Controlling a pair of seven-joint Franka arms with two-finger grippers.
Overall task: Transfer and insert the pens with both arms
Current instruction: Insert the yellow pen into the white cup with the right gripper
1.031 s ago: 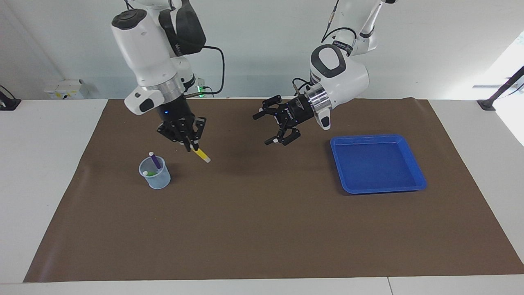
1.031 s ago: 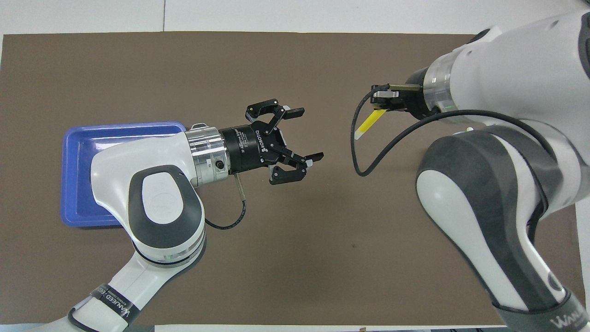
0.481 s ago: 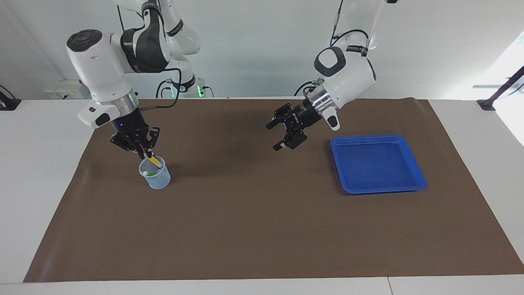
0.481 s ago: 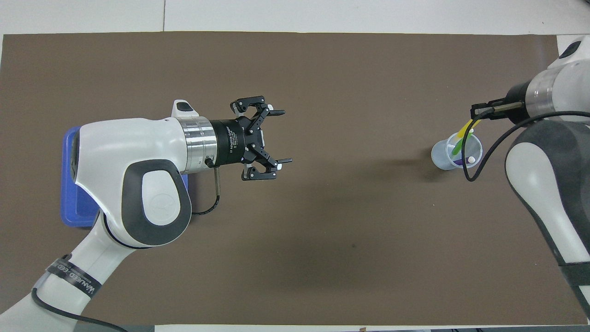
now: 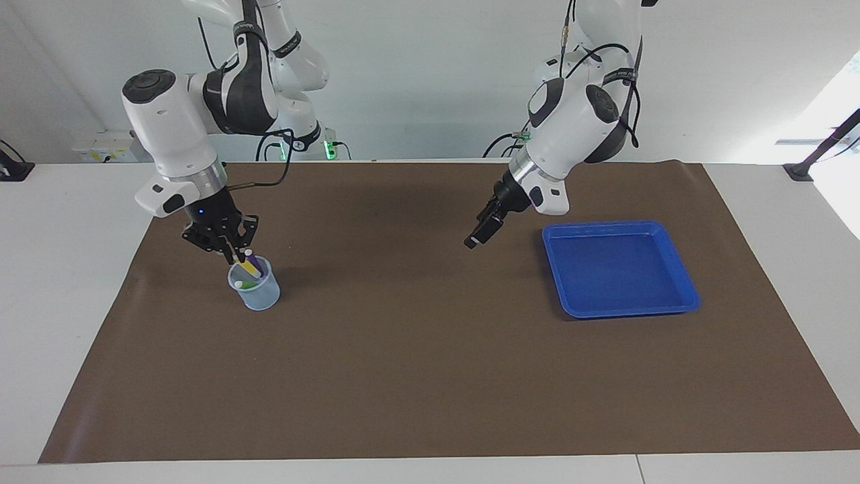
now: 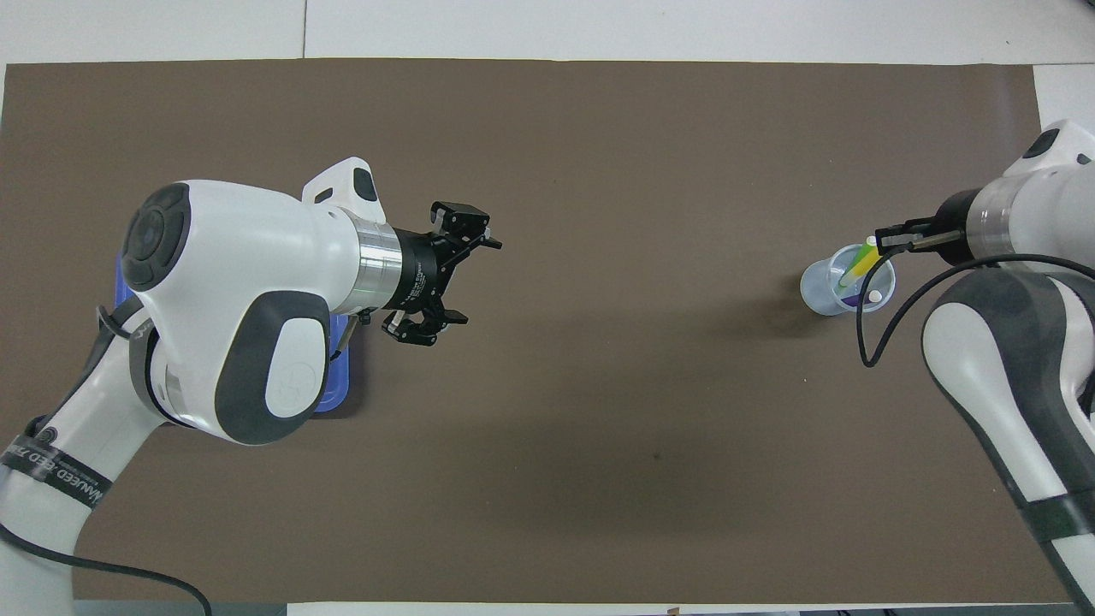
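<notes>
A clear cup (image 5: 261,296) (image 6: 817,291) stands on the brown mat toward the right arm's end. A purple pen (image 5: 250,257) leans in it and a green pen (image 5: 246,286) lies low inside. My right gripper (image 5: 235,254) (image 6: 890,237) hangs just over the cup's rim, shut on the yellow pen (image 5: 250,267) (image 6: 861,263), whose lower end slants down into the cup. My left gripper (image 5: 478,235) (image 6: 473,282) hovers open and holds nothing, over the mat beside the blue tray (image 5: 618,269).
The blue tray holds nothing; in the overhead view the left arm covers most of it, leaving only its rim (image 6: 335,395) showing. The brown mat (image 5: 430,376) covers most of the white table. The upper parts of the two arms show against the wall past the mat's edge.
The right gripper carried the yellow pen over to the cup and lowered its end in. The left arm drew back toward the tray and turned its wrist, still open.
</notes>
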